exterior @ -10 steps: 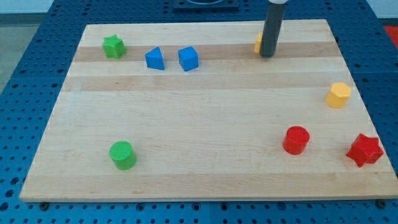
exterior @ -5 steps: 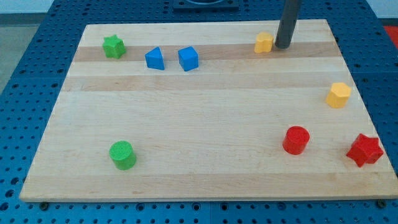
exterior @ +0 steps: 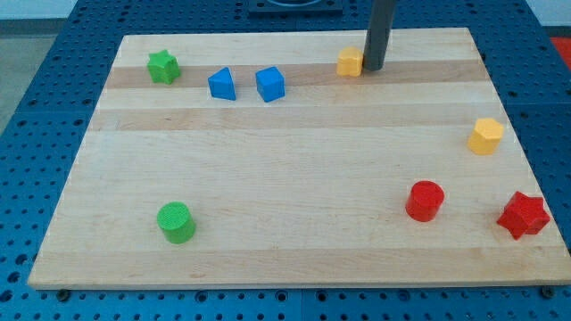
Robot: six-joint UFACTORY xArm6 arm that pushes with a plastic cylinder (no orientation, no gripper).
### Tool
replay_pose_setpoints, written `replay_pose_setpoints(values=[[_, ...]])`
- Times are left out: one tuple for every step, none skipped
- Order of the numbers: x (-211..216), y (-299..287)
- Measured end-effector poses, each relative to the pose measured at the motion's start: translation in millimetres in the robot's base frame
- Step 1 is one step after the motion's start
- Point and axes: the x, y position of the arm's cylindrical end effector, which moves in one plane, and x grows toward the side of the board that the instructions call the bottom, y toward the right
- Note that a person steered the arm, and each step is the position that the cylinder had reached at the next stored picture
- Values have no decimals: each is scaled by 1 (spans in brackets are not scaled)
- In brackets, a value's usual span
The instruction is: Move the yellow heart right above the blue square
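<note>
A small yellow block point(exterior: 350, 61), which looks like the heart, lies near the view's top edge of the wooden board point(exterior: 285, 259). My tip point(exterior: 374, 68) touches its right side. The blue square block point(exterior: 269, 84) sits to the left of the yellow block and slightly lower, with a clear gap between them. The rod runs up out of the view's top.
A blue triangular block point(exterior: 222, 85) lies just left of the blue square. A green star point(exterior: 163, 66) is at the top left and a green cylinder point(exterior: 176, 222) at the bottom left. A second yellow block point(exterior: 486, 135), a red cylinder point(exterior: 425, 201) and a red star point(exterior: 523, 215) are on the right.
My tip swung round to the yellow block's right side, then moved left and pushed the block left, towards the blue square. The other blocks have not moved.
</note>
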Motion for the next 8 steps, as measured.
replay_pose_setpoints(values=[[0,-14],[0,-26],[0,-38],[0,-49],[0,-59],[0,-69],[0,-80],[0,-90]])
